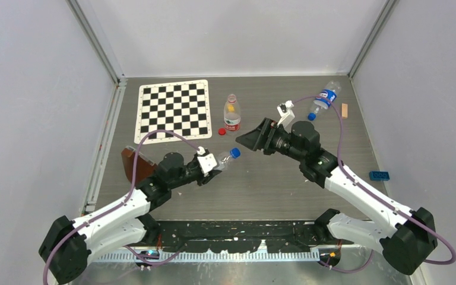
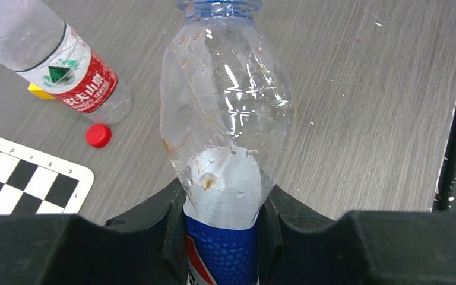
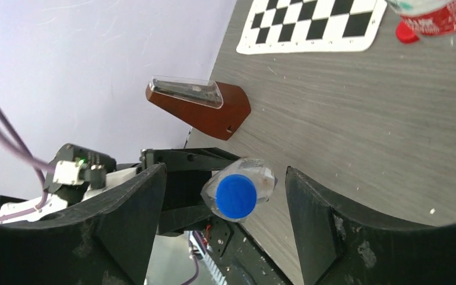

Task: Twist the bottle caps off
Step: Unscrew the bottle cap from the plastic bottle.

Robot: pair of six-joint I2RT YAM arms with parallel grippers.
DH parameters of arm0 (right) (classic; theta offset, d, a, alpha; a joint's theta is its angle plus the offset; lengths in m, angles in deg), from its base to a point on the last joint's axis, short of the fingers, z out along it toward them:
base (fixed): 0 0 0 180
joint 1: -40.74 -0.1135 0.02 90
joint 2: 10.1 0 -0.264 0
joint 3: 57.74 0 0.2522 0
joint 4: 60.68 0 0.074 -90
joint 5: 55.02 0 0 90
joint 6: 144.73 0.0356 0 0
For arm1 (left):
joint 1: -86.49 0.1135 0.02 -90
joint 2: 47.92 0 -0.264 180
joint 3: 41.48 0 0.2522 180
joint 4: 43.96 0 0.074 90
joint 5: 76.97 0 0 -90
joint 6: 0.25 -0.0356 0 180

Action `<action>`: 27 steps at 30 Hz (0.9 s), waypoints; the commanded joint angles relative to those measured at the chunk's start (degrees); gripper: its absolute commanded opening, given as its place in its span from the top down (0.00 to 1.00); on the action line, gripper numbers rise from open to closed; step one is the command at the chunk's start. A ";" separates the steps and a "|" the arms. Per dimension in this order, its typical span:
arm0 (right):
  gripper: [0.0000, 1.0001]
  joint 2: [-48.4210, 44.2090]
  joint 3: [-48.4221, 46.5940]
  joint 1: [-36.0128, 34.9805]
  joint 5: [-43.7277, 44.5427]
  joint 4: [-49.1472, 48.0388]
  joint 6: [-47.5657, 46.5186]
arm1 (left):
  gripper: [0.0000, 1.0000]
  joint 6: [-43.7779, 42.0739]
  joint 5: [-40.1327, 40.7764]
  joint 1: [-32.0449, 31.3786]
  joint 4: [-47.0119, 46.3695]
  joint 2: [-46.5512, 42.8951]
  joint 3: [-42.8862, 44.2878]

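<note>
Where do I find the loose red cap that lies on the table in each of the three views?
Top external: the red cap lies above centre, just right of the checkerboard, near the red-label bottle.
Left wrist: the red cap is at left, above the checkerboard corner.
Right wrist: the red cap is at the top right edge.
Shared landmark: the checkerboard.

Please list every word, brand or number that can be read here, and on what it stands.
"农夫山泉": red label of the uncapped bottle.
"NONGFU SPRING", tiny, barely legible: same label.
"pepsi": blue label of the far bottle.
Blue label of the held bottle: no readable print.
</note>
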 commanded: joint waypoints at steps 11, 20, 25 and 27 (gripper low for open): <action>0.33 9.18 -4.39 -0.02 -8.83 -1.99 6.71 | 0.95 -2.57 5.82 -1.53 -4.94 -1.34 -0.42; 0.41 11.17 -4.53 -0.03 -9.15 -3.15 6.86 | 0.95 -3.08 5.49 -1.53 -3.92 -1.28 -0.18; 0.60 11.88 -4.57 -0.03 -10.44 -4.41 6.72 | 0.95 -3.36 5.27 -1.57 -3.63 -1.37 0.05; 0.66 11.91 -4.59 -0.03 -11.42 -4.67 5.78 | 0.95 -3.21 5.96 -1.53 -3.63 -1.31 0.11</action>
